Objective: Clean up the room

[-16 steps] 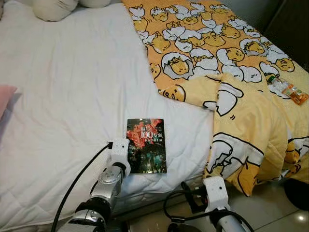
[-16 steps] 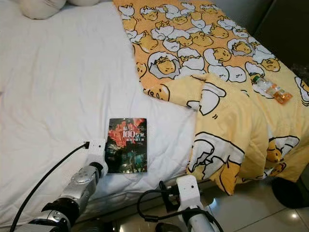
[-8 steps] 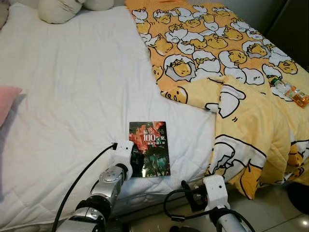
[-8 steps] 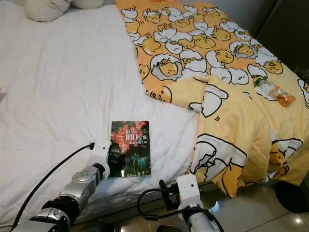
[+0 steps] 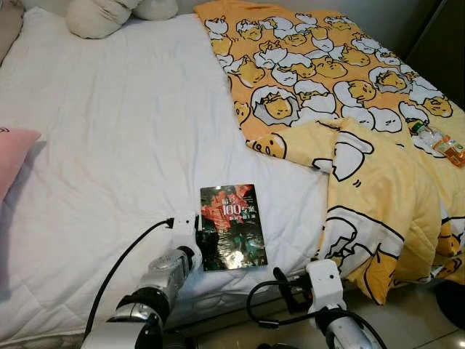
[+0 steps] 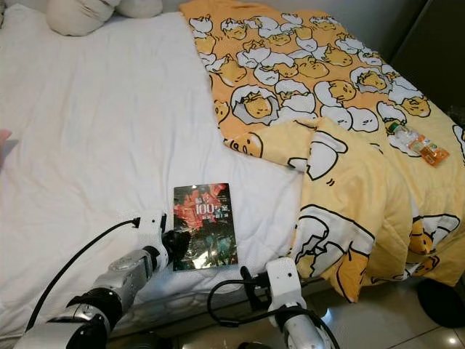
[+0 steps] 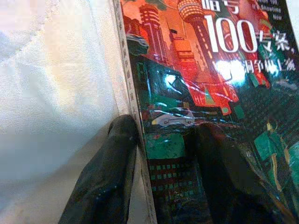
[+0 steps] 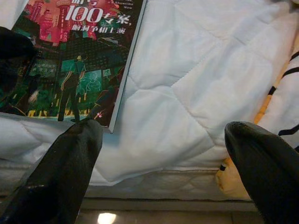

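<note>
Book (image 5: 232, 226): one, lying flat on the bed (image 5: 109, 145) near its front edge, dark cover up with red towers and the number 100.
Left end effector (image 7: 161, 154): at the book's left edge – one finger (image 7: 105, 177) on the sheet side just beside the spine, the other on the cover, so the two straddle the edge; not closed on the book, and I cannot tell whether they press it.
Right end effector (image 8: 163, 168): one, held low in front of the bed's edge, its two fingers (image 8: 60, 172) spread wide apart and holding nothing; the book's near corner lies just beyond one fingertip.
Arms: two – the left reaches up onto the mattress, the right stays below the bed's front edge with a black cable (image 5: 272, 309) looped beside it.
Blanket (image 5: 341, 109): one, yellow-orange with an egg cartoon print, covering the right side of the bed; a folded-over corner hangs off the front edge, near the book but apart from it.
Bottle (image 5: 438, 141): one, clear plastic with an orange label, lying on the blanket at the far right.
Pillows (image 5: 98, 14): two pale ones at the head of the bed, touching.
Pink cushion (image 5: 13, 156): one, at the bed's left edge.
Floor (image 5: 407, 320): glossy tile, below the bed at the right.
</note>
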Robot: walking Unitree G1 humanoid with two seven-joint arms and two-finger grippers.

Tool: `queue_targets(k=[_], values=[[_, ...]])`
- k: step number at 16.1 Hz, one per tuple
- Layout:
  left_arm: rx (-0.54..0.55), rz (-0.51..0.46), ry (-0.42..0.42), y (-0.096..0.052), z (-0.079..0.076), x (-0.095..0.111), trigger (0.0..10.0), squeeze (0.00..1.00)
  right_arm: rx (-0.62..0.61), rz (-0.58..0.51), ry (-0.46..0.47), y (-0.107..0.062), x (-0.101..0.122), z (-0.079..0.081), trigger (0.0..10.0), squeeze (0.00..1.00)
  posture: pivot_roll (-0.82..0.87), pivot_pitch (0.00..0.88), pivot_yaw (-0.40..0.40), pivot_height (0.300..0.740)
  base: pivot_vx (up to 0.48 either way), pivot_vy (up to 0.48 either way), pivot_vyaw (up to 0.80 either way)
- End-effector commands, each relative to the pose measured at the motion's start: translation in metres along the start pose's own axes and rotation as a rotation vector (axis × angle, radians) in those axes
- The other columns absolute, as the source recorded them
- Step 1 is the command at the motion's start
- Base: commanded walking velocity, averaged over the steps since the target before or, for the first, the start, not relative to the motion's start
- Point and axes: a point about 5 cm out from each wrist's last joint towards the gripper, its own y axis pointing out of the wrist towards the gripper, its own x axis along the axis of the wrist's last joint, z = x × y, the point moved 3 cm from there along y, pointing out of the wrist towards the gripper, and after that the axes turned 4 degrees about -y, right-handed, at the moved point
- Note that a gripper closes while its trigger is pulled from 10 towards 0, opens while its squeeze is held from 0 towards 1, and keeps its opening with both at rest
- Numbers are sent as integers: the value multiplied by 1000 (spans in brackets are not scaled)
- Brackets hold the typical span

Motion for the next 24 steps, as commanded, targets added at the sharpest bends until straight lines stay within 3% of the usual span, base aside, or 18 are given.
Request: queue_targets(k=[1,3,6,9,10,13,17,19,20,22,24], values=[[-61,110,-62,1,-17,-29,0,0,-23,2,3,1,-1,-7,10000,0,-20,69,-67,740,0,0,0],[-64,130,-39,1,-17,-32,0,0,-28,-7,9,5,2,-8,10000,0,-18,69,-62,740,0,0,0],[-53,89,-20,4,-18,-19,0,0,-45,-16,19,9,5,-9,10000,0,-24,70,-42,740,0,0,0],[-72,-70,-57,6,-17,21,0,0,-70,-36,18,15,10,-16,10000,0,-18,33,-25,740,0,0,0],[-144,-167,3,4,-25,47,0,0,-93,-60,18,20,16,-24,10000,0,-11,0,-7,740,0,0,0],[-231,-314,38,-5,-33,76,0,0,-135,-120,26,22,32,-35,10000,0,-2,0,11,740,0,0,0],[-259,-428,80,-17,-36,105,0,0,-154,-163,9,36,46,-48,10000,0,31,0,23,740,0,0,0],[-250,-511,96,-30,-33,122,0,0,-148,-208,29,46,63,-49,10000,0,60,0,4,740,0,0,0],[-262,-550,105,-38,-38,135,0,0,-140,-243,42,49,75,-51,10000,0,83,0,-9,740,0,0,0],[-324,-484,197,-44,-48,126,0,0,-113,-263,32,52,82,-50,10000,0,104,0,-27,740,0,0,0],[-300,-336,210,-38,-33,95,0,0,-92,-235,23,56,74,-45,10000,0,114,0,-35,740,0,0,0]])
